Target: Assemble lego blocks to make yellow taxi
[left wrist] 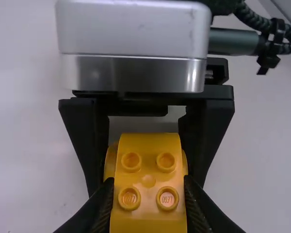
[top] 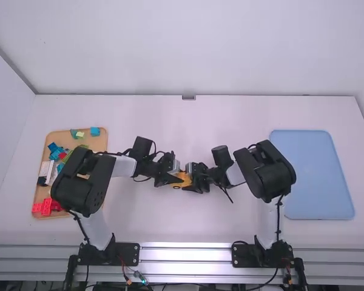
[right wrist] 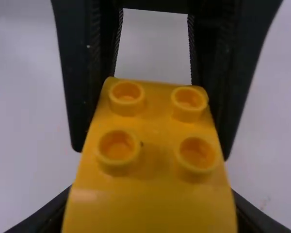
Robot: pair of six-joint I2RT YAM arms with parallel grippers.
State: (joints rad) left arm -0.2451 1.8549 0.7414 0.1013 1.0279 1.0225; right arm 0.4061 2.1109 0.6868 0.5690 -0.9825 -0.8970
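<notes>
Both arms bend inward, bringing the left gripper and right gripper fingertip to fingertip. Each gripper's fingers are clamped, a gap between them, facing the other pair.

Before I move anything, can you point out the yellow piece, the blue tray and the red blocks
Yellow piece [left wrist: 148, 180], left wrist view: middle of its studded face.
Blue tray [top: 312, 176], high view: its bare middle.
Red blocks [top: 47, 207], high view: middle of the group.
</notes>
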